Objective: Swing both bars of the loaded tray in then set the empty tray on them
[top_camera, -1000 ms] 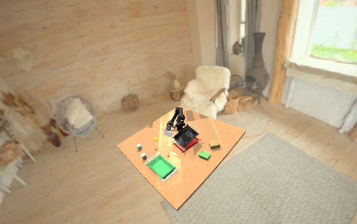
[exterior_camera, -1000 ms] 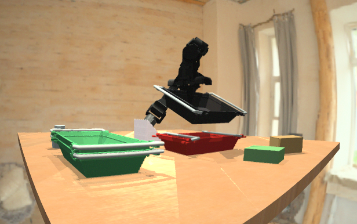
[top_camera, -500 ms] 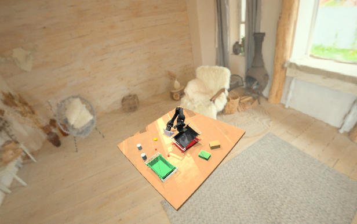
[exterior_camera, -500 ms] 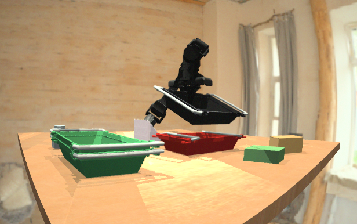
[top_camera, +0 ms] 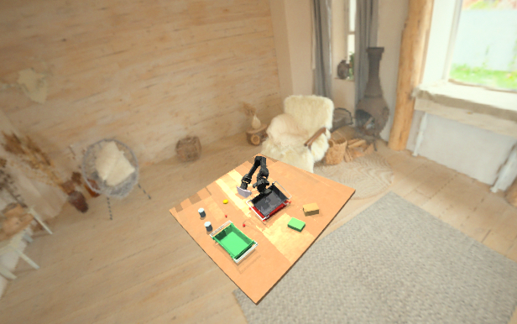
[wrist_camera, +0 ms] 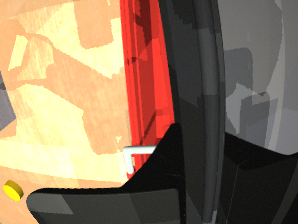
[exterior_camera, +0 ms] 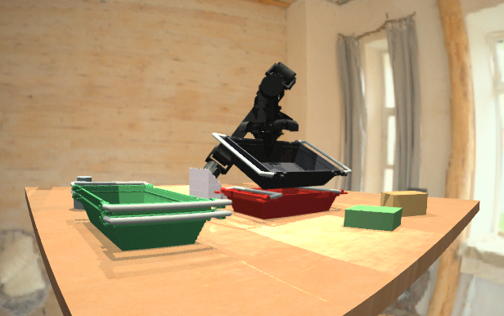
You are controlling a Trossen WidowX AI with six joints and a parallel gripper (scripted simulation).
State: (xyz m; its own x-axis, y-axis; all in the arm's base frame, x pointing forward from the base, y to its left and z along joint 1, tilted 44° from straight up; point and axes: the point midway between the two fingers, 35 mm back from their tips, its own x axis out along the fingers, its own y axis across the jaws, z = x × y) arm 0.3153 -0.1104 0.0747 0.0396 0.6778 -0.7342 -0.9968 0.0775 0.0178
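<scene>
The red tray (top_camera: 276,211) (exterior_camera: 282,208) (wrist_camera: 160,95) stands on the table. Its wire bars lie in across its top; one bar (exterior_camera: 254,191) is at its left end and the other (exterior_camera: 327,190) at its right. Its load is hidden. My gripper (top_camera: 263,190) (exterior_camera: 269,142) (wrist_camera: 185,129) is shut on the far long wall of the empty black tray. The black tray (top_camera: 270,203) (exterior_camera: 299,180) (wrist_camera: 260,30) is over the red one, tilted in the exterior view. Its underside is very close to the red tray's top; contact cannot be told.
Nested green trays (top_camera: 233,241) (exterior_camera: 159,235) stand at the left. A green block (top_camera: 296,224) (exterior_camera: 372,218) and a tan block (top_camera: 310,209) (exterior_camera: 411,204) are at the right. A pale upright piece (top_camera: 243,191) (exterior_camera: 202,182) is left of the red tray; a yellow disc (top_camera: 225,201) (wrist_camera: 13,190) lies nearby.
</scene>
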